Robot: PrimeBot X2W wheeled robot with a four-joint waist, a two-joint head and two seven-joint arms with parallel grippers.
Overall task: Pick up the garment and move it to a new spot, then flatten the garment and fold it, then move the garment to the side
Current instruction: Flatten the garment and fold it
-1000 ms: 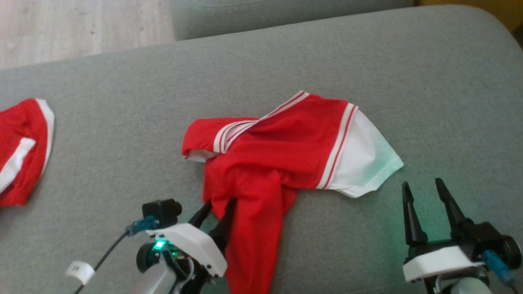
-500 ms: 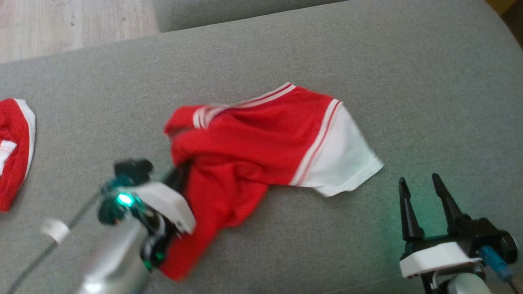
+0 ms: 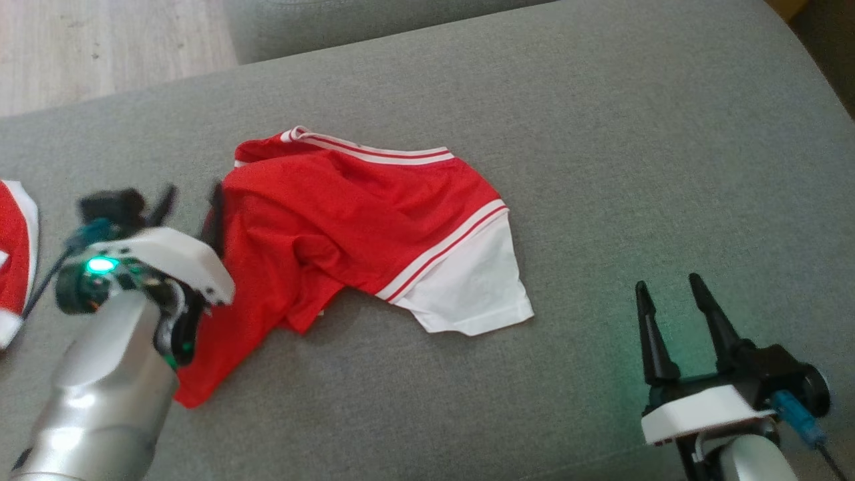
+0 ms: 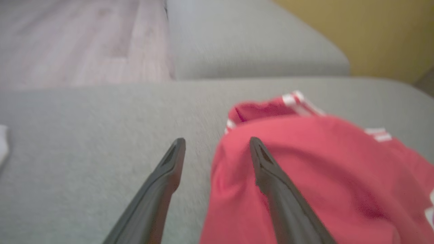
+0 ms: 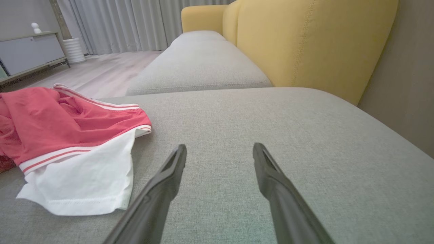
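The garment is a red shirt with white stripes and a white sleeve, lying crumpled on the grey sofa cushion. My left gripper is open at the garment's left edge. In the left wrist view the left gripper has one finger over the red garment and the other over bare cushion, with nothing gripped. My right gripper stands open over bare cushion, to the right of the white sleeve and apart from it. The right wrist view shows the right gripper open, with the garment off to its left.
Another red and white garment lies at the cushion's left edge. A second grey cushion and wooden floor lie beyond. A yellow sofa back rises on the right, with a wall beside it.
My left gripper shut on the garment's lower part, dragged it left and away from me, then opened again. The garment now lies further left and more spread. The head camera shifted slightly.
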